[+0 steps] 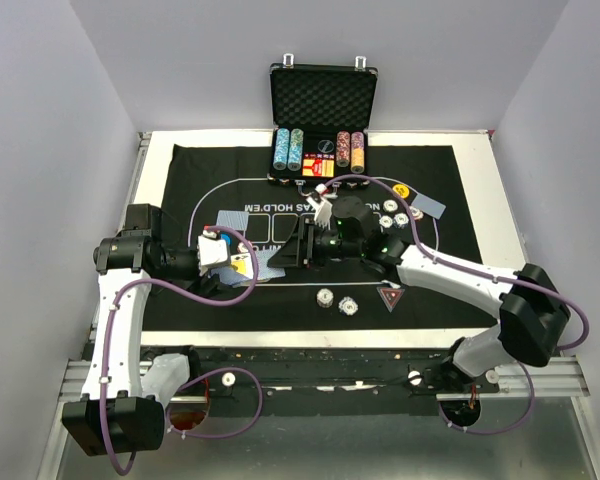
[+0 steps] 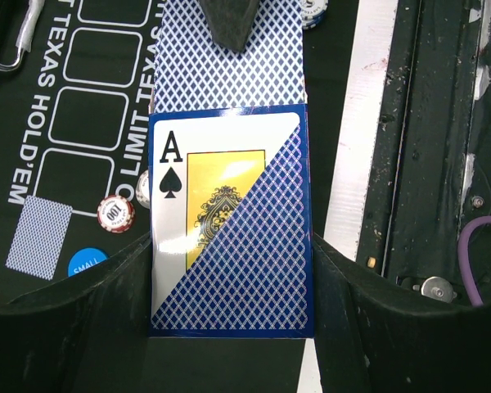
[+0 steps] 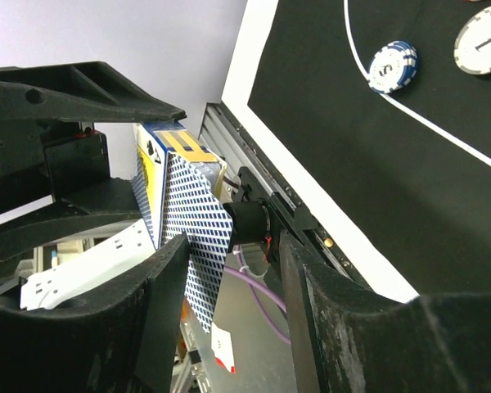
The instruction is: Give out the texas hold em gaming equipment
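1. Grip on the left: the left gripper (image 2: 229,274) is clenched on the deck box (image 2: 221,213); the ace-of-spades face is turned to its wrist camera, and the box hangs above the left part of the mat (image 1: 180,170).
2. One blue-backed card (image 2: 229,70) juts from the far end of the box toward the right gripper (image 3: 233,246); its jaws stand apart with the card between them, so it is released, not pinching.
3. Closing off-centre is the first risk; a jaw meeting the card's flat face rather than its edge could bend it, or catch only a corner.
4. Pulling brings the second risk; friction inside the box may drag out several cards at once, or twist the box in the left grip. A slow, straight draw looks safest.
5. A card slipping free up here would likely flutter, and the counter (image 1: 480,150) has a bare rim close by, where it could land off the mat.
6. The right arm reaches over two poker chips (image 1: 336,301) and a red triangular marker (image 1: 391,297) — a low swing during the deal could knock them out of place.
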Robot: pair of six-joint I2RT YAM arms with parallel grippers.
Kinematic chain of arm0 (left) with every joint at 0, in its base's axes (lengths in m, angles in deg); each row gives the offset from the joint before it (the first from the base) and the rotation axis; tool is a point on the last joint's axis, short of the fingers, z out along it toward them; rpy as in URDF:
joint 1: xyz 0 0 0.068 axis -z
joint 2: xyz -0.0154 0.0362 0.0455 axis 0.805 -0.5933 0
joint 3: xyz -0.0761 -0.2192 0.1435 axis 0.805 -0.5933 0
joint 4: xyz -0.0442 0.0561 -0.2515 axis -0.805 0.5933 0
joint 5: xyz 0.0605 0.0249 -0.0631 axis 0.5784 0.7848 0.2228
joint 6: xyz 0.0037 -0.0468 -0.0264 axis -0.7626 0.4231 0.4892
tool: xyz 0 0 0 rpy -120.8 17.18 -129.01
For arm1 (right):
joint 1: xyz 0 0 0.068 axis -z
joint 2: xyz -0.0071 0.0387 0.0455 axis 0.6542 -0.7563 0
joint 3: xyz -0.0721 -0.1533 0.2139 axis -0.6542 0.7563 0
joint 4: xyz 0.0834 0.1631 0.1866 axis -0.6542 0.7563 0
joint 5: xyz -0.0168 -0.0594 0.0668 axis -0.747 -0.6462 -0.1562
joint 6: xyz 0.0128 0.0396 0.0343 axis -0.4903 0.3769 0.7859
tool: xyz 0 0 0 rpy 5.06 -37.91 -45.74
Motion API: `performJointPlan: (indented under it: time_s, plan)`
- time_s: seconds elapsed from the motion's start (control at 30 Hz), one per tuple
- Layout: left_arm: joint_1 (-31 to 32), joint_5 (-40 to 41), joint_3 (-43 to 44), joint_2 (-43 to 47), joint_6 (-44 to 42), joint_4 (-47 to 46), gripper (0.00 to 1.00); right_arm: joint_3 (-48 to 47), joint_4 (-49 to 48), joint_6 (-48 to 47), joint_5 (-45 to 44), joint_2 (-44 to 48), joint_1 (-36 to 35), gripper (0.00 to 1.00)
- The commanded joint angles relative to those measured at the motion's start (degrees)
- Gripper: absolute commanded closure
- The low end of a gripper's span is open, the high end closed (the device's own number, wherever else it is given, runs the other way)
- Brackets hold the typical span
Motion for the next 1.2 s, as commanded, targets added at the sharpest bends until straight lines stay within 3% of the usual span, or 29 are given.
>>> performJointPlan:
  time_s: [0.0,0.3,0.57,1.0,1.17]
  plan:
    - [-0.2,-4.7,2.1,1.3,-1.0,0.7,0.53,2.5,-0.2,1.4,-0.5,2.4,1.1,0.47]
    - [-0.3,-4.4,1.9,1.2,-1.1,0.3,0.53,3.8,-6.1,6.2,3.4,3.2,1.5,0.68]
    - [-0.3,-4.4,1.9,1.1,-1.2,0.2,0.53,5.7,-5.7,7.8,5.2,7.7,4.4,0.84]
    - [-0.3,-4.3,2.6,0.6,-1.0,0.2,0.53,12.2,2.4,5.1,7.6,16.4,19.0,0.98]
    - [-0.2,-4.4,2.3,0.5,-1.0,0.2,0.53,15.7,1.0,5.8,11.0,16.8,22.6,0.99]
